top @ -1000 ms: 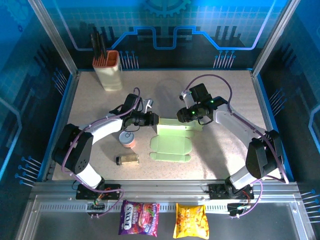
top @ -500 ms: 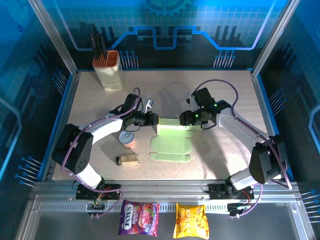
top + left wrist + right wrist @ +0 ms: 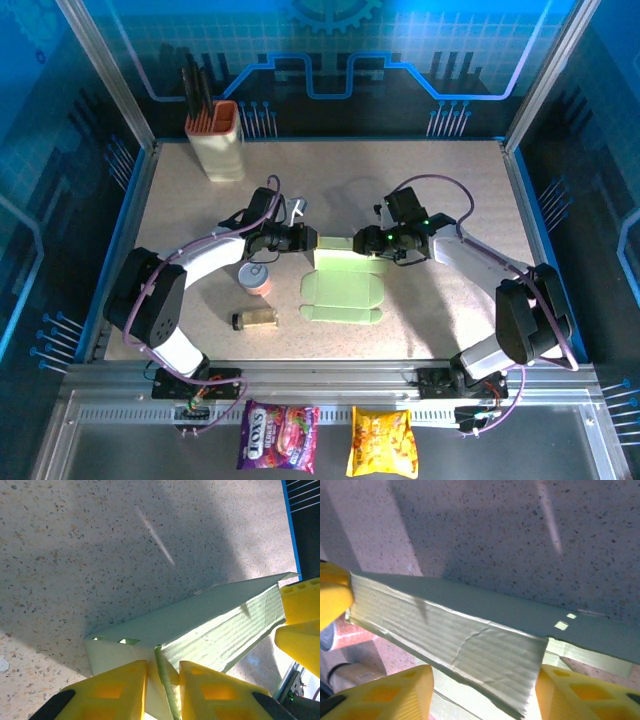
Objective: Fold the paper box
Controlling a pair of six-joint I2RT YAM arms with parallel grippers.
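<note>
- Where things are: the paper box [image 3: 342, 290] sits in the middle of the desk [image 3: 450, 180]. Its base is flat and its back wall is stood up between the two arms.
- The left fingers [image 3: 122, 687] are nearly closed, pinching the left end of that wall. It's a tiny bite right at the edge, so any sideways tug could slide the card out, and then the wall flops flat.
- The right fingers [image 3: 395, 692] are spread wide on either side of the wall's right end, not clamped on anything. If they close crooked, I reckon they'll crush or crease the card instead of catching it along the fold line.
- Thin card with an arm at each end is easy to tear or bow if the two don't move together.
- Nothing pins the base down, so a push could just skate the whole box across the desk, maybe into the little can [image 3: 257, 277] by the left arm.
</note>
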